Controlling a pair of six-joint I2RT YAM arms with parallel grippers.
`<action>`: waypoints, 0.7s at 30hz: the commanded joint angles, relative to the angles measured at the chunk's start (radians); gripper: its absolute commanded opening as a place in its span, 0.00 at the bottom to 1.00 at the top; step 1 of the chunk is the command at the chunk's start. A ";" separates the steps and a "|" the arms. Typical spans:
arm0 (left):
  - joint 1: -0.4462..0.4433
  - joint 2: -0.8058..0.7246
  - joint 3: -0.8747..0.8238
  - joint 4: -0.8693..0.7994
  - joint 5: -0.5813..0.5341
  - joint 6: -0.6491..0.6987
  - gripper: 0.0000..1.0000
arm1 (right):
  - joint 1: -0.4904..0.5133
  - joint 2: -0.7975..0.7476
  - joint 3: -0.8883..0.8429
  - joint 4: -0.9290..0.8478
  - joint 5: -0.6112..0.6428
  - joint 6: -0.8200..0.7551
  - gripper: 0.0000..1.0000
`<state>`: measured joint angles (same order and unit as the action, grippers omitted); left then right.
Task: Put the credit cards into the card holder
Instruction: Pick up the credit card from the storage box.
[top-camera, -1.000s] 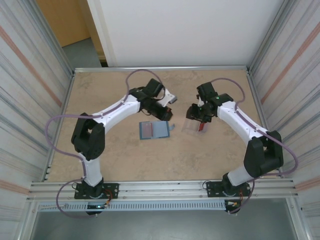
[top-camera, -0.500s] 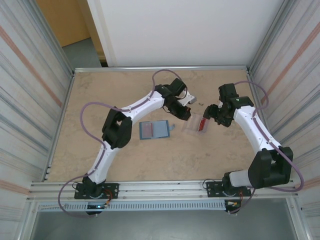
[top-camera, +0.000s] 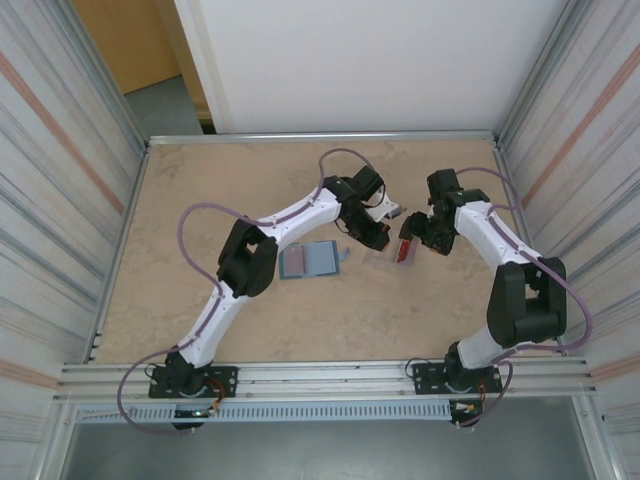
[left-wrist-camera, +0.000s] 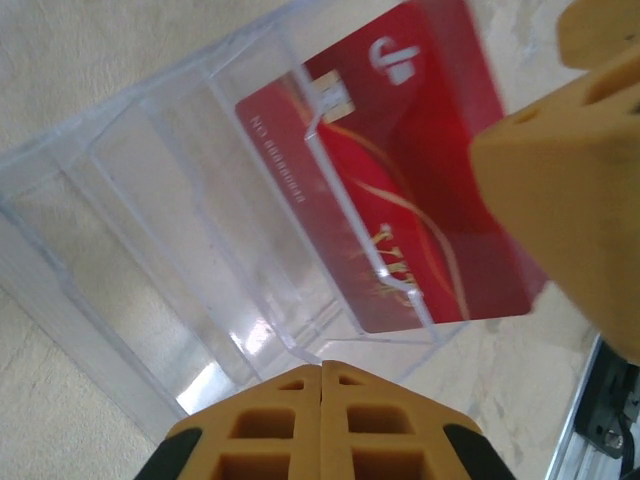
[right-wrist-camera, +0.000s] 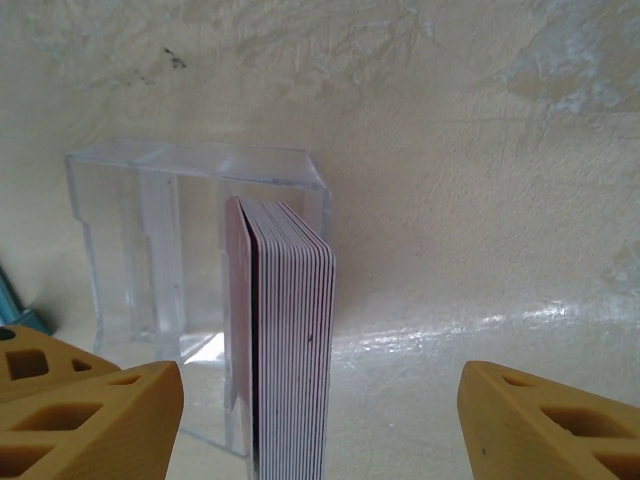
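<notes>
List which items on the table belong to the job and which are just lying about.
Job:
- credit cards, stacked on edge inside the case
- card holder, lying open and flat

Lying about:
- clear plastic case, only where the cards currently stand

Red card (left-wrist-camera: 400, 170): white emblem, gold lettering, small white print line along edge; the print line reads NO 88888888.

Stack of thin red plastic credit cards (right-wrist-camera: 290, 340) stands on edge in the clear plastic case (right-wrist-camera: 150, 250), yellow-marked face showing. Small teal-blue folding card holder (top-camera: 322, 258) lies open, flat on the surface (top-camera: 200, 200), apart to their left.
</notes>
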<state>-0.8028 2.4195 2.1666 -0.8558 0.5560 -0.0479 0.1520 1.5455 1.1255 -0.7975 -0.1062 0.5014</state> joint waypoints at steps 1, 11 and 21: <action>-0.001 0.028 0.015 -0.038 0.002 0.014 0.00 | 0.013 0.027 -0.003 0.010 -0.003 -0.031 0.71; 0.005 0.053 -0.029 -0.037 0.032 -0.012 0.00 | 0.017 0.066 -0.025 0.003 0.018 -0.039 0.69; 0.007 0.043 -0.049 -0.032 0.041 -0.019 0.00 | 0.029 0.088 -0.020 -0.012 0.035 -0.047 0.68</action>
<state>-0.7918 2.4413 2.1509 -0.8478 0.5999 -0.0566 0.1764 1.6230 1.1046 -0.7834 -0.0994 0.4843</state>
